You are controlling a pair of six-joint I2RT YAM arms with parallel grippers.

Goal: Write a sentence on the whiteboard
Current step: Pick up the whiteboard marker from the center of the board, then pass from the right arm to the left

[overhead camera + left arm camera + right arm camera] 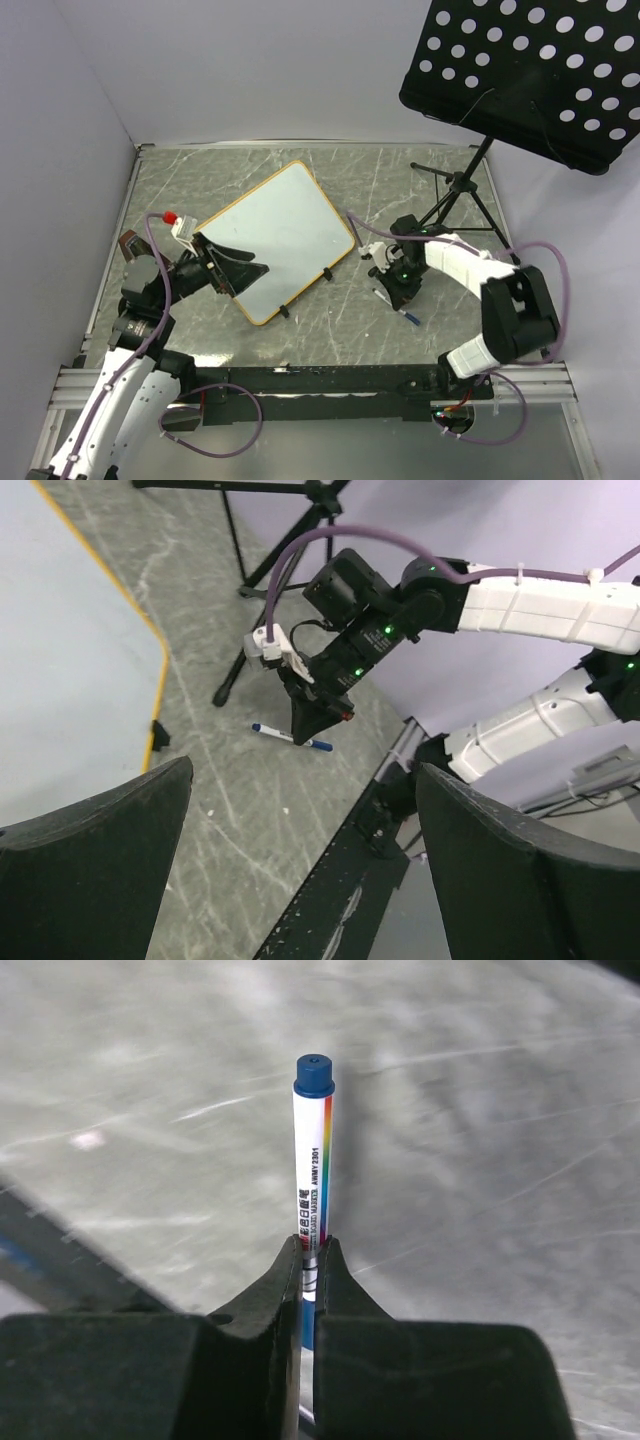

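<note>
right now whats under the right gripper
A white whiteboard marker with a blue end, lying on the grey table and pinched by the shut right gripper. Its near end is covered by the fingers, so the tip cannot be seen.

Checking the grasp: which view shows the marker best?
Right wrist. The marker fills the frame centre, blue cap and printed barrel sharp, pinched between the right gripper fingers. Left wrist shows it small, lying on the table under that gripper. Top external shows only a thin sliver at the gripper.
</note>
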